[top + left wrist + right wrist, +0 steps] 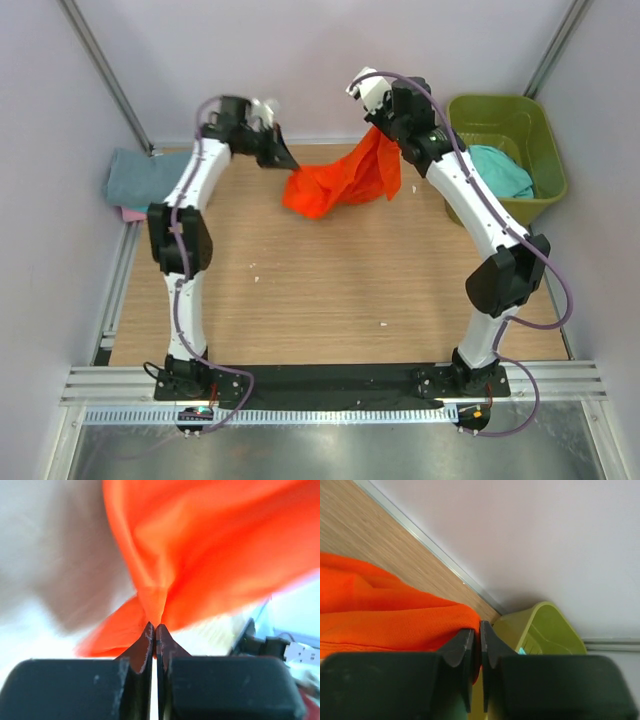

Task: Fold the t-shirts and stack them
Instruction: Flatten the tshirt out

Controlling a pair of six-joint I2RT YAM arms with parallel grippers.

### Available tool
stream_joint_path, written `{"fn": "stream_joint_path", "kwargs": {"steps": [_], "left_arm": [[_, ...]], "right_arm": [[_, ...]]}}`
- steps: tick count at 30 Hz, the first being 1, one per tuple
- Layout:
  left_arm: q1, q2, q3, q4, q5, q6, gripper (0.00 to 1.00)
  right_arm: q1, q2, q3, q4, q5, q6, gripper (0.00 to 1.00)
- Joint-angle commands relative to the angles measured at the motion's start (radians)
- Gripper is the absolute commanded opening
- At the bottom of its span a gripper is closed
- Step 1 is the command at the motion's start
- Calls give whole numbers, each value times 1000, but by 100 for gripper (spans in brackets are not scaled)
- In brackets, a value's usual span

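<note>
The olive-green tub (548,150) sits in the upper right of the top view, just beside the table's (330,290) far right corner. A crumpled teal t-shirt (500,170) lies in it, filling part of its floor. In the right wrist view only a corner of the tub (540,625) shows.

The orange t-shirt (340,180) hangs in the upper middle of the top view, strung between both arms above the wood. The left gripper (283,155) has its jaws pressed together on a gathered pinch of the cloth (210,545), which fans out from the fingertips (148,636). The right gripper (383,130) is nearly closed, with an orange fold (395,610) caught between its jaws.

At the upper left of the top view a grey-blue t-shirt (145,175) lies folded at the table's edge, on top of a pink t-shirt (130,213) whose rim peeks out below it.
</note>
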Motion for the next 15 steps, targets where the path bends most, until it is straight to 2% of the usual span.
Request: {"fn": "stream_joint_path", "kwargs": {"steps": [1, 2, 3, 6, 10, 11, 12, 14, 15], "left_arm": [[35, -179, 205, -148, 0, 119, 0], [18, -170, 303, -163, 4, 99, 0], [7, -165, 334, -162, 12, 81, 0], [-71, -168, 363, -130, 12, 76, 0], [-200, -139, 362, -149, 18, 88, 1], [-233, -133, 356, -146, 44, 79, 5], [-243, -132, 328, -114, 58, 61, 31], [-248, -145, 305, -70, 43, 15, 59], [-243, -148, 305, -70, 23, 15, 69]], "right_arm": [[-1, -114, -22, 31, 24, 54, 20], [-1, -131, -51, 47, 43, 53, 26], [-4, -157, -110, 75, 60, 48, 40], [-22, -209, -207, 127, 123, 57, 68], [-68, -229, -235, 140, 127, 119, 81], [-79, -231, -237, 140, 135, 131, 82], [-93, -229, -237, 146, 138, 134, 83], [-113, -228, -238, 153, 149, 137, 84], [-117, -228, -238, 154, 149, 139, 84]]}}
